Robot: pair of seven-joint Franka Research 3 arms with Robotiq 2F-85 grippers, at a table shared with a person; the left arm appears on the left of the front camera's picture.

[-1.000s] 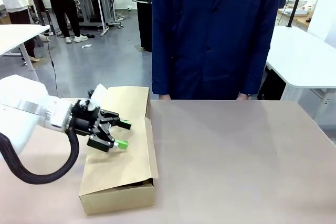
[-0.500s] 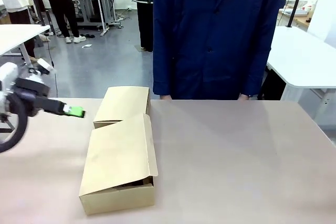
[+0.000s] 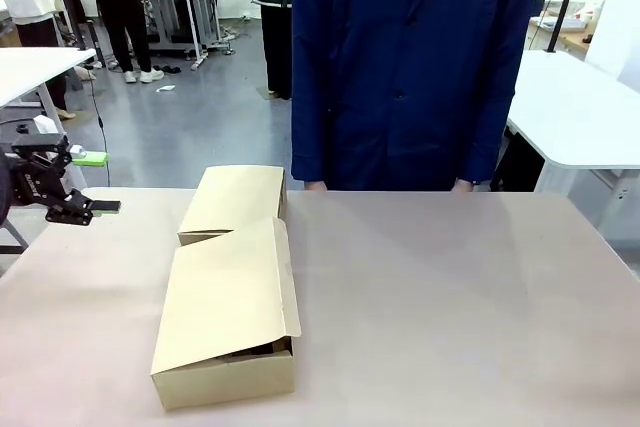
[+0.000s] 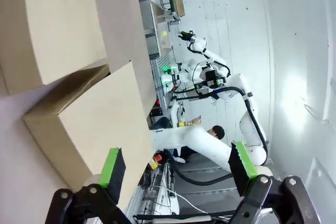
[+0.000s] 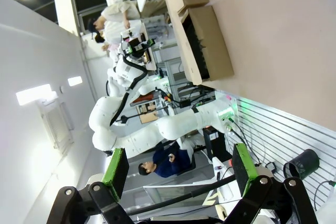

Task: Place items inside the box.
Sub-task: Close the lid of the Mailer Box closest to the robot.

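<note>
The left hand (image 3: 88, 183) hangs at the far left edge of the front view, off past the corner of the surface (image 3: 450, 297), with its two green-padded fingers spread apart and nothing between them. It touches nothing. The left wrist view confirms this: the left hand's fingertips (image 4: 111, 167) stand wide apart with only open air in the gap, looking across at the cardboard box (image 3: 228, 302).

The box sits on the left half of the surface, well apart from the left hand. Its long lid flap lies tilted down over the near part, leaving a dark slit at the front corner (whatever is inside cannot be made out), while a second box stands on the far side toward the person in a dark blue coat (image 3: 410, 67), who stands at the far edge.

In the right wrist view, the right hand (image 5: 176, 169) is likewise spread wide and empty, with the box (image 5: 202, 35) far off.
</note>
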